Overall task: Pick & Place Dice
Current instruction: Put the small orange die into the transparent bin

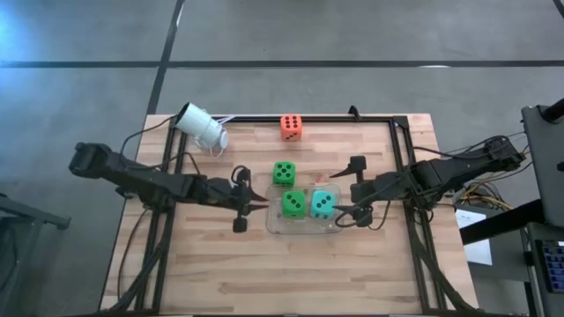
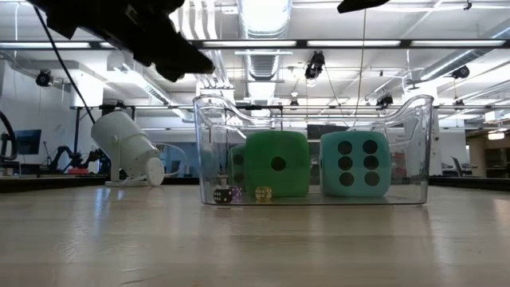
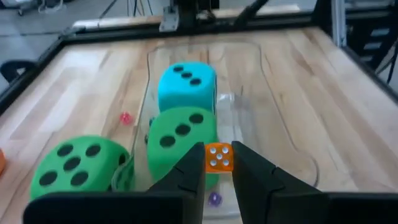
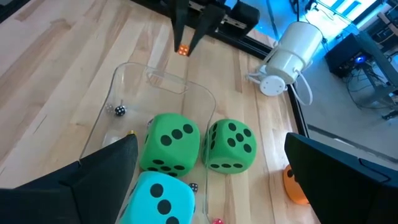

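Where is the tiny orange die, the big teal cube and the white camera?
Tiny orange die (image 3: 219,156): left wrist view, its white-pipped face.
Big teal soft cube (image 1: 322,203): high view, top face.
White cylindrical camera (image 1: 202,126): high view, its body.

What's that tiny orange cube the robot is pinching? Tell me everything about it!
It is a tiny orange die with white dots, far smaller than the big soft dice beside it. The left hand pinches it between two dark fingertips, one on each side, so it hangs above the wood without touching it. The face toward the wrist camera shows four dots. It is held near the end of the clear tray, next to the green die inside. It looks hard and shiny.
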